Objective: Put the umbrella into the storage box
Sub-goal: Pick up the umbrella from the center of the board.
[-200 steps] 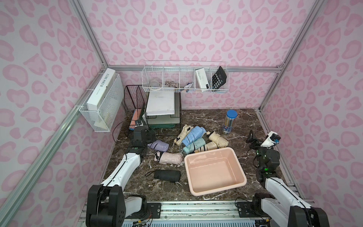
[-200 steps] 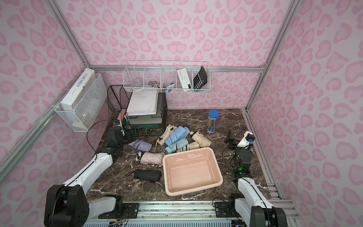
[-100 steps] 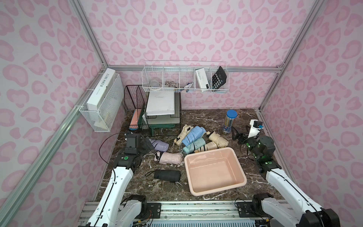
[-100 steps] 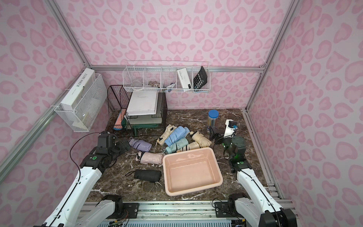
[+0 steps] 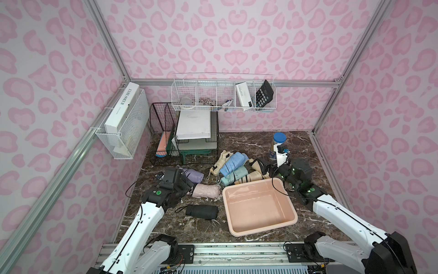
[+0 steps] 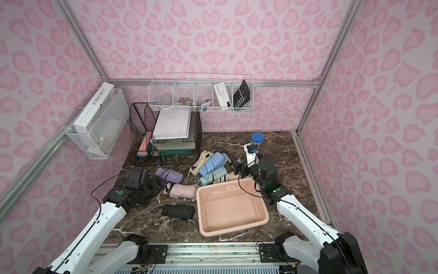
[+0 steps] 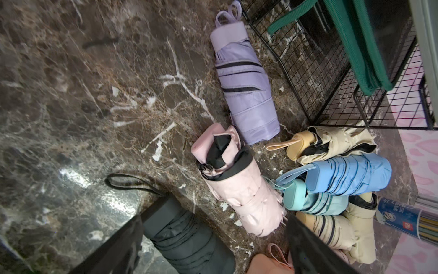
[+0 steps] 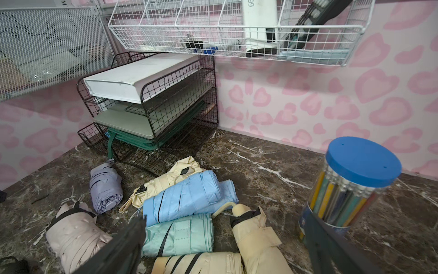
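Observation:
The storage box (image 5: 260,231) (image 6: 233,231), a shallow pale pink tub, sits empty at the front right of the marble table. Several folded umbrellas lie behind and left of it: purple (image 5: 193,174), pink (image 5: 206,191), black (image 5: 201,211), blue (image 5: 233,163), mint (image 8: 177,234) and cream ones (image 8: 258,239). My left gripper (image 5: 189,186) (image 7: 213,249) hovers open behind and left of the black umbrella (image 7: 187,237), by the pink one's (image 7: 239,192) handle end. My right gripper (image 5: 264,167) (image 8: 225,249) hangs open above the mint and cream umbrellas behind the box.
A black wire file rack (image 5: 187,142) with papers stands at the back left. White wire baskets (image 5: 222,97) (image 5: 123,128) hang on the walls. A clear pencil jar with a blue lid (image 5: 279,142) (image 8: 350,189) stands close beside my right gripper's finger.
Both arms have unfolded. The left gripper has come forward beside the pink umbrella. The right gripper has swung left over the umbrella pile. Both stay open.

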